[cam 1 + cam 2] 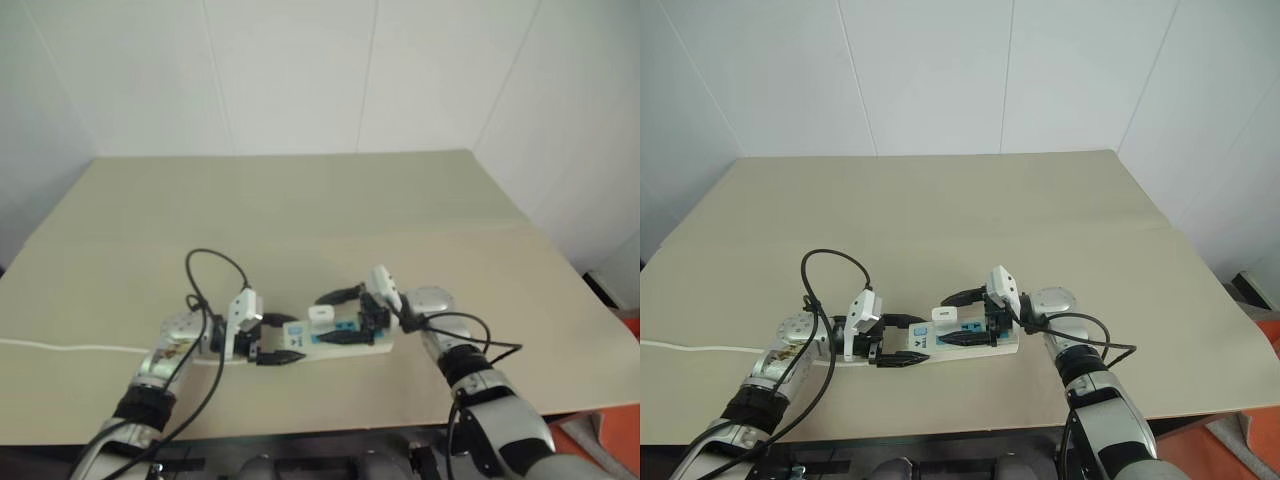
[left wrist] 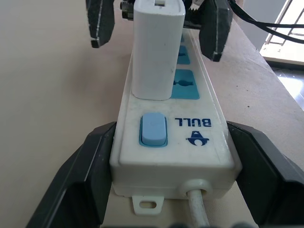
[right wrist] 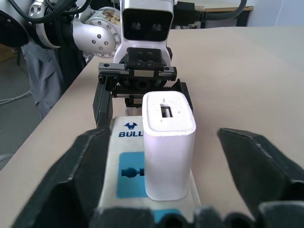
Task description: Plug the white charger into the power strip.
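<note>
The power strip [image 1: 345, 341] lies flat on the beige table, its blue switch [image 2: 153, 129] at the end nearest my left arm. The white charger [image 1: 321, 313] stands upright in the outlet beside that switch. My left gripper [image 1: 280, 338] is shut on the power strip's switch end, one black finger [image 2: 88, 175] pressed on each long side. From the other end, my right gripper [image 1: 325, 318] stands open. Its fingers [image 3: 80, 175] flank the charger [image 3: 168, 142] with a gap on each side.
The strip's thin white cord [image 1: 60, 348] runs off across the table toward the left edge. A black cable loop [image 1: 215, 262] arches above my left wrist. The table's front edge is close below both arms, with bare surface beyond the strip.
</note>
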